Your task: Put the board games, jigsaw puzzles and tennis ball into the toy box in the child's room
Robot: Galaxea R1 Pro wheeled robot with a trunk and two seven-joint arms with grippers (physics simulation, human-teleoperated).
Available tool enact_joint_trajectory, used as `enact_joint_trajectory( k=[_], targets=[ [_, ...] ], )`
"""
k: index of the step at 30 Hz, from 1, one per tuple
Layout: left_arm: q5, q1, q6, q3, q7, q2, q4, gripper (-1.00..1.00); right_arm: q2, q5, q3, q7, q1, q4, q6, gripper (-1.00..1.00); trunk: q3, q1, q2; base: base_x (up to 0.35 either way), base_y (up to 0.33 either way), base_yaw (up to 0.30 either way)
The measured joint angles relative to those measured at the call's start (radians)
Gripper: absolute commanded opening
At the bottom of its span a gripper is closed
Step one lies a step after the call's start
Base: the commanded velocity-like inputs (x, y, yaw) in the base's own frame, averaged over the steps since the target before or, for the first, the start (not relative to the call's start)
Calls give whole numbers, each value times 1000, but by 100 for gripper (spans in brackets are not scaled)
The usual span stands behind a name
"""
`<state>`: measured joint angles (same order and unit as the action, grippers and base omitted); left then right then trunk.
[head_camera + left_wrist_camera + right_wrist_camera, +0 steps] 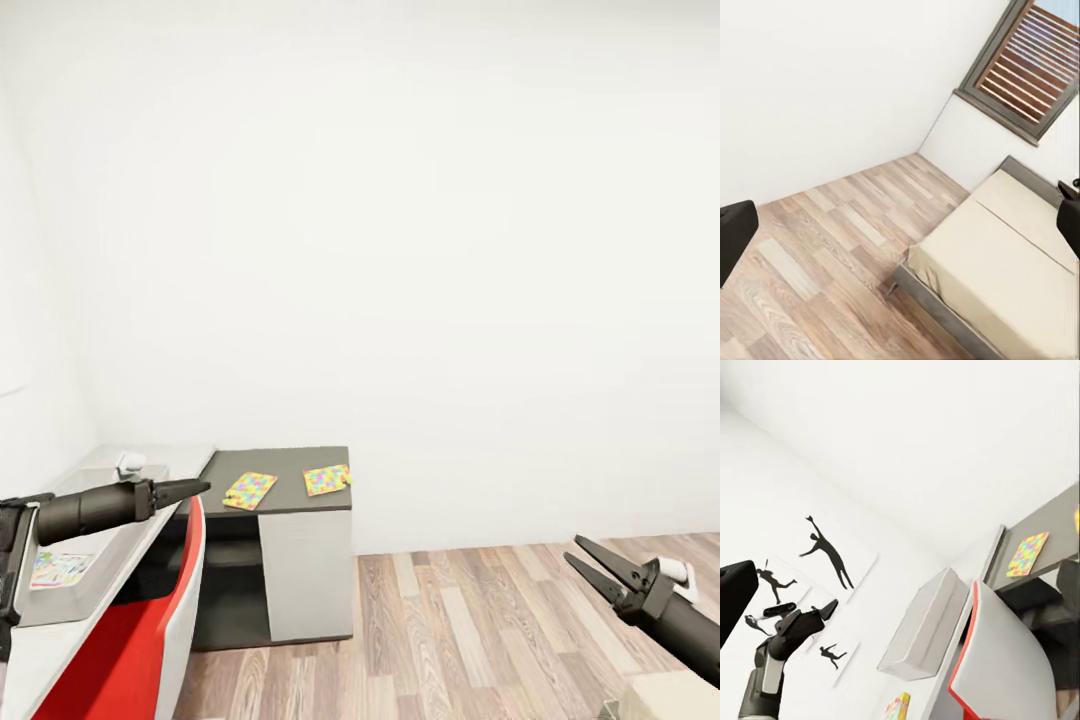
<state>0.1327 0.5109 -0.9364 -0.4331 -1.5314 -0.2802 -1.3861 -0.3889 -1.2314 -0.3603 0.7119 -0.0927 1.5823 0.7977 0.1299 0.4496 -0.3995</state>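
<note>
Two jigsaw puzzles (pixel 250 490) (pixel 327 479) lie flat on the table's lower dark grey section (pixel 290 460). One puzzle (pixel 1027 553) is also in the right wrist view. A flat printed board game (pixel 58 570) (pixel 898 706) lies inside the toy box at the left. The pale grey toy box (pixel 926 622) stands on the table, partly behind my left arm. My left gripper (pixel 195 488) hovers open above the table edge, holding nothing. My right gripper (pixel 573 549) hangs open over the floor, well to the right. The bed (pixel 1005 255) appears in the left wrist view. The tennis ball is out of view.
A red chair (pixel 130 640) is tucked against the table, right under my left arm. A small white object (pixel 130 462) is part of my left arm. Wood plank floor (pixel 480 630) stretches to the right of the table. Black silhouette prints (pixel 829 555) hang on the wall.
</note>
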Motion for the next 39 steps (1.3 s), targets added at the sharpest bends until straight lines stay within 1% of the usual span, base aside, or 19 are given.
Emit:
enact_joint_trajectory(
  k=[1,2,4,6,8,16,18,23,26,34,39],
  targets=[
    [0,0,1,0,-1,0,0,100,0,11,-1,19,-4,0,-8,100,0,0,0,0,0,-277],
    [1,-1,2,0,-2,1,1,100,1,31,-3,55,-9,0,-18,100,0,0,0,0,0,-278],
    [1,-1,4,0,-1,2,1,100,2,60,-6,101,-13,-1,-28,100,0,0,0,0,0,-278],
    [2,-1,4,0,-1,3,1,100,3,80,-9,132,-16,-1,-33,100,0,0,0,0,0,-278],
    [2,-2,4,2,-2,3,2,100,3,91,-17,149,-17,-1,-36,100,0,0,0,0,0,-278],
    [-4,-3,5,22,-3,4,7,100,4,103,-42,166,-20,-2,-39,100,0,0,0,0,0,-278],
    [-2,-4,5,27,-3,11,11,100,4,104,-44,167,-20,-3,-39,100,0,0,0,0,0,-278],
    [3,-4,5,55,-1,55,17,100,4,106,-51,168,-20,-7,-38,100,0,0,0,0,0,-278],
    [4,-4,5,62,1,67,18,100,4,106,-60,168,-20,-12,-38,100,0,0,0,0,0,-278],
    [4,-4,6,73,4,70,19,100,8,105,-67,168,-20,-16,-38,100,0,0,0,-10,0,-278],
    [4,-4,6,76,6,72,18,100,8,104,-73,173,-26,-19,-38,100,0,0,0,-124,0,-278]
  ],
)
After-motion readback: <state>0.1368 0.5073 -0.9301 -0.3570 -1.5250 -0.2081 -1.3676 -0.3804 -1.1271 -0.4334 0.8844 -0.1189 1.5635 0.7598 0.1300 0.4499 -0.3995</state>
